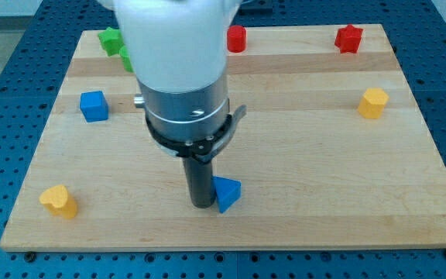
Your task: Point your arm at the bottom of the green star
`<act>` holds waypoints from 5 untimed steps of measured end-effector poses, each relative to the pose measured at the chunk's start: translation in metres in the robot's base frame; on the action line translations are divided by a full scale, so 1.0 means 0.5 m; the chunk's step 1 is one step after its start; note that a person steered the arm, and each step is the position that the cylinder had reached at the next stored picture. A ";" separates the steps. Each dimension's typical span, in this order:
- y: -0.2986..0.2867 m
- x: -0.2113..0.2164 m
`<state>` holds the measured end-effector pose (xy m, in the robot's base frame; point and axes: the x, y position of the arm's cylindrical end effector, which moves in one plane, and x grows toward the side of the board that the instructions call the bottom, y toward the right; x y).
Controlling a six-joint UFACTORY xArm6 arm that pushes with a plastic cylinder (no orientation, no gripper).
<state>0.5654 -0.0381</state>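
Scene: A pale wooden board (300,93) on a blue perforated bench; the arm's white and grey housing fills the middle of the view.
My tip (201,204): The dark rod's lower end rests on the near centre of the board, touching or just beside the left edge of a blue triangular block (227,193).
Fingers: None fitted; the rod holds nothing and can only push.
Green star block (111,39): Far left corner, well apart from my tip. A second green block (126,60) sits just near of it, half hidden behind the housing.
Other blocks: blue cube (93,105) at left, yellow block (59,201) at near left, red cylinder (237,38) at far centre, red star (348,38) at far right, yellow hexagonal block (374,102) at right.
Risk: A straight run to the star's near side could strike the second green block or the blue cube; overshooting would shove the star off the far edge.
Containers: None on the board.
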 end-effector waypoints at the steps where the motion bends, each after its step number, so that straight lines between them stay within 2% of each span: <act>1: 0.030 0.000; 2: 0.041 0.000; 3: 0.004 -0.011; 5: -0.150 -0.093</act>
<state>0.5191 -0.1133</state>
